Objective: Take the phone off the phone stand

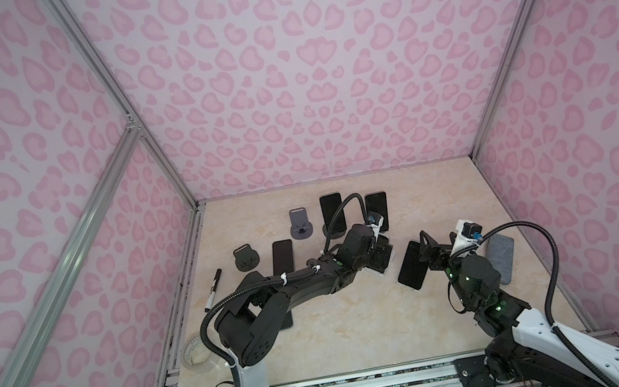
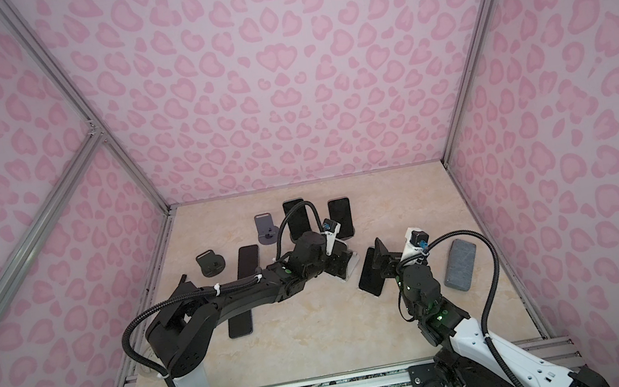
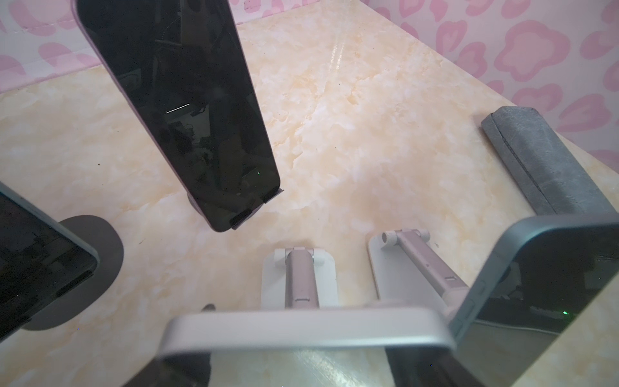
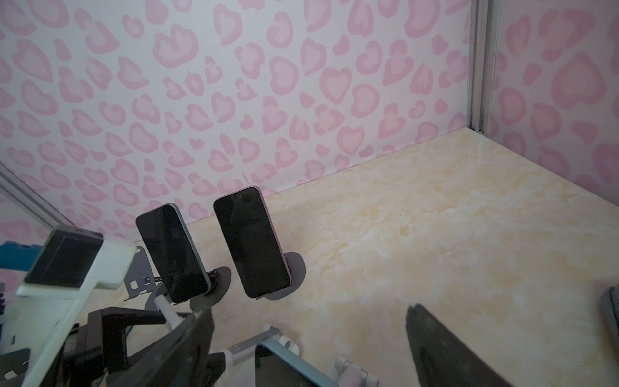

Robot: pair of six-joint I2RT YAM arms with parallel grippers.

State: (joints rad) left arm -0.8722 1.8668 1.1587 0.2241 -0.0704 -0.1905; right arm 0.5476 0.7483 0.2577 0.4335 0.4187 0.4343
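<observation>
In the left wrist view a silver phone (image 3: 308, 326) leans on a white and pink phone stand (image 3: 299, 278). My left gripper (image 3: 301, 365) straddles the phone's top edge with a dark finger near each corner; contact does not show. In both top views this gripper (image 1: 382, 254) hangs over the white stand (image 2: 348, 274). A teal-edged phone (image 4: 284, 368) leans on a second stand (image 3: 418, 261). My right gripper (image 4: 308, 335) is open just above it, fingers (image 4: 187, 335) wide apart. From above that phone (image 1: 411, 267) looks black, and the right gripper (image 1: 427, 256) is at its upper end.
Two more phones (image 1: 332, 216) (image 1: 377, 211) stand on round stands at the back, beside an empty grey stand (image 1: 300, 223). At the left lie a black stand (image 1: 245, 258), a flat phone (image 1: 282, 257), a marker (image 1: 213, 287) and a tape roll (image 1: 196, 355). A grey case (image 1: 502, 258) lies at the right.
</observation>
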